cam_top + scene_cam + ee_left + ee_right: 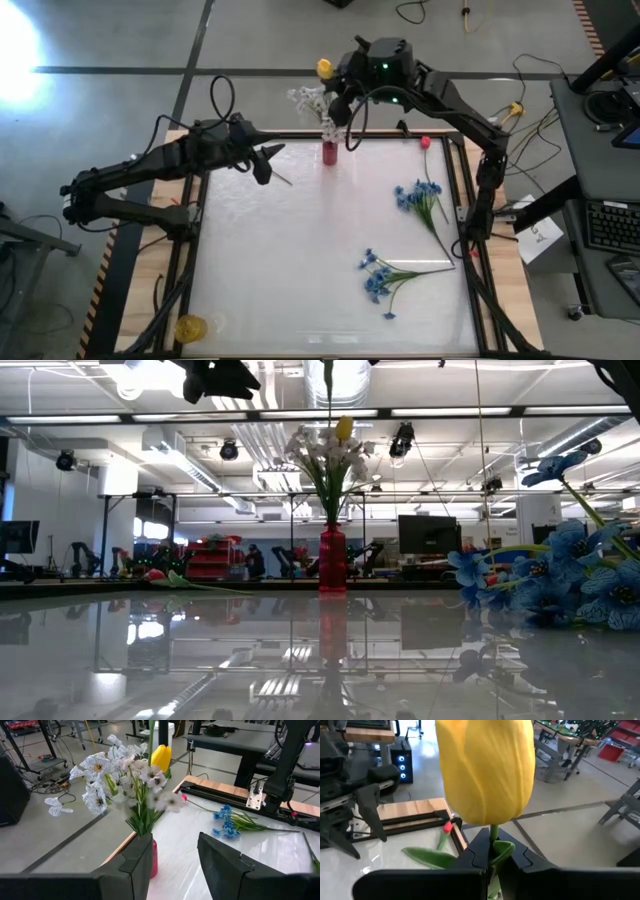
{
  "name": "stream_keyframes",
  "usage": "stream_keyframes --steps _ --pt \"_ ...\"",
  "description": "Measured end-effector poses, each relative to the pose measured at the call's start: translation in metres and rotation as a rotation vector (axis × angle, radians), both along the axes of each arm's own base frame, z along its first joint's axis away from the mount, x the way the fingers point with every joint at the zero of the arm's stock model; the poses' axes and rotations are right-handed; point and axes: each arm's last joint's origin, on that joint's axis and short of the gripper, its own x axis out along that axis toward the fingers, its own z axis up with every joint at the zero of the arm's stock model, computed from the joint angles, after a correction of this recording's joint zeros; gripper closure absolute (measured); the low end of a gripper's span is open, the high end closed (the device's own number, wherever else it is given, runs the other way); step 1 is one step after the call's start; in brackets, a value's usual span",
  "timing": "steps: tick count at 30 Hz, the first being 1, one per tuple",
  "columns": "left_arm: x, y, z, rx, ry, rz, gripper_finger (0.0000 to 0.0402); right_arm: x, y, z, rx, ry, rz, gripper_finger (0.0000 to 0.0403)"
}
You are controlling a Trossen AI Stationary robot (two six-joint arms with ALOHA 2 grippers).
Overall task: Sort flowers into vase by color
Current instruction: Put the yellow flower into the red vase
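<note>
Right end effector (492, 857) clamped on the green stem of a yellow bud (485, 770), held above the red vase (329, 152) at the bench's (300, 260) far edge; stem's lower end hidden. White sprays (120, 780) already in the vase. Left end effector (172, 865) near the vase, fingers apart, empty. Two blue clusters (415, 197) and a pink-red bud (425, 143) lying on the bench's right side. Something yellow (190, 326) at the near left corner, too blurred to identify.
</note>
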Motion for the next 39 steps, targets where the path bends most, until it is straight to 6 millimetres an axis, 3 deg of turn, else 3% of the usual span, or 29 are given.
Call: stream_keyframes --steps 11,26,39 --pt "-0.001 0.0 0.001 0.023 0.009 -0.008 0.0258 -0.002 -0.004 -0.003 -0.002 0.03 -0.007 0.039" --pt "-0.005 -0.002 0.0 0.023 0.037 -0.011 0.0258 0.03 -0.011 -0.032 -0.053 0.133 0.041 0.039" --pt "-0.014 -0.004 0.005 0.03 0.014 -0.009 0.0258 0.036 -0.002 -0.027 -0.095 0.092 0.062 0.039"
